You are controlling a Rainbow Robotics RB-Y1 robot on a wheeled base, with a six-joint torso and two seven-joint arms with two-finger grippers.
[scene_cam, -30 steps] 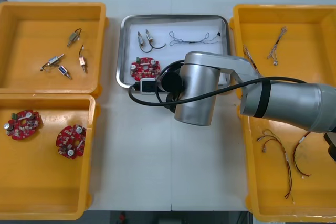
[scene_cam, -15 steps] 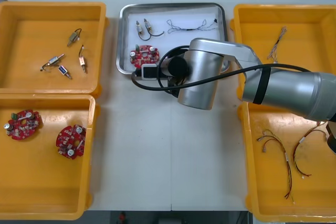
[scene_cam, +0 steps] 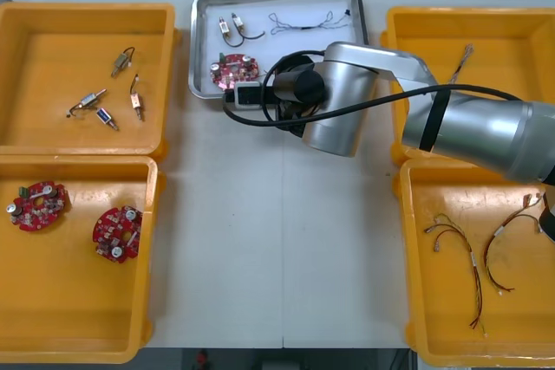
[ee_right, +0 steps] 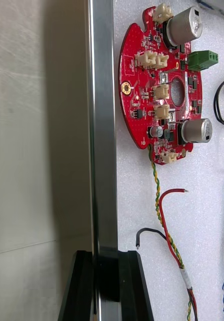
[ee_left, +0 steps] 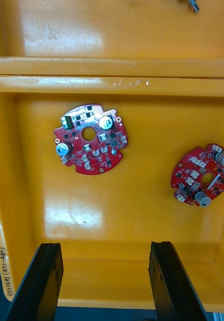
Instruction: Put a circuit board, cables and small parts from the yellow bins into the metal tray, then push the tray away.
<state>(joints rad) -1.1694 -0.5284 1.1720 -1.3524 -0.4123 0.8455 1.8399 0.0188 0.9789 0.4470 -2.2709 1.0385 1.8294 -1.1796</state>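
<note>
The metal tray (scene_cam: 198, 49) lies near the table's far edge, white inside. It holds a red circuit board (scene_cam: 231, 70), small metal parts (scene_cam: 229, 29) and a thin cable (scene_cam: 303, 20). My right arm (scene_cam: 338, 110) reaches across to the tray's near edge. There my right gripper (ee_right: 106, 286) is shut on the tray's rim (ee_right: 102, 125), one finger outside and one inside. Just inside the rim lie the circuit board (ee_right: 162, 85), a red and yellow cable (ee_right: 167, 220) and a black cable end (ee_right: 149, 233). My left gripper (ee_left: 104, 286) hangs open over the near left bin.
The far left yellow bin (scene_cam: 87, 6) holds several small metal parts. Two circuit boards (scene_cam: 117, 233) lie in the near left bin (scene_cam: 78, 344). The far right bin (scene_cam: 486, 19) holds a cable; the near right bin (scene_cam: 416, 301) holds red and yellow cables (scene_cam: 473, 266).
The tray has slid away toward the table's far edge, with my right gripper holding its near rim and following it. The bins and their contents have stayed put.
</note>
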